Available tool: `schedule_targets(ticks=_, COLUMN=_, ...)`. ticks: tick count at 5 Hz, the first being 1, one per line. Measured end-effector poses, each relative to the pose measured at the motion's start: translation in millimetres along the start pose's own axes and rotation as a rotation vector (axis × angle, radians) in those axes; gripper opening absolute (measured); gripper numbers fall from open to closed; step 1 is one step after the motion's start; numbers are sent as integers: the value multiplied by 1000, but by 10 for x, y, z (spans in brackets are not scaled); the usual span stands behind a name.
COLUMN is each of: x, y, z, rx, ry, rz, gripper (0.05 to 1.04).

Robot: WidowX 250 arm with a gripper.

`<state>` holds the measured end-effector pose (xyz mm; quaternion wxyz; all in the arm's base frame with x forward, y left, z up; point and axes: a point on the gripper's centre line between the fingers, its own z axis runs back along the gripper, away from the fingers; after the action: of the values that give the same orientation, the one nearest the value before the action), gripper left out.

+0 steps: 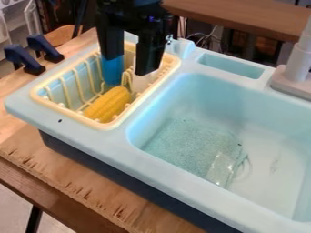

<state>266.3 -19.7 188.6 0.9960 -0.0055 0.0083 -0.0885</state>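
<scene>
Wooden bench point(79, 166) supports a toy sink point(137, 148). Over the left-side rack point(104, 125), the claw point(127, 67) hangs released, its fingers apart, near a blue object point(112, 75); yellow corn point(108, 104) lies inside, nearer.

So there's just one fixed cam, fairly close in, looking down at a slant over the toy sink point(218, 210) and the yellow dish rack point(102, 124).
</scene>
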Motion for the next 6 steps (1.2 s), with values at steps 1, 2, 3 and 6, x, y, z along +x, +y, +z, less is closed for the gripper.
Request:
schedule_targets(ticks=1, x=-6, y=-27, z=-75, rx=-4, ry=29, rz=2, gripper=1002)
schedule_targets(ticks=2, x=57, y=-424, z=-160, rx=4, ry=43, rz=22, gripper=1002)
schedule_targets(ticks=3, x=98, y=-724, z=-245, rx=-20, ry=40, rz=-21, gripper=1002)
schedule_targets(ticks=6, x=278, y=-688, z=-523, rx=6, ry=49, rz=-3, gripper=1002)
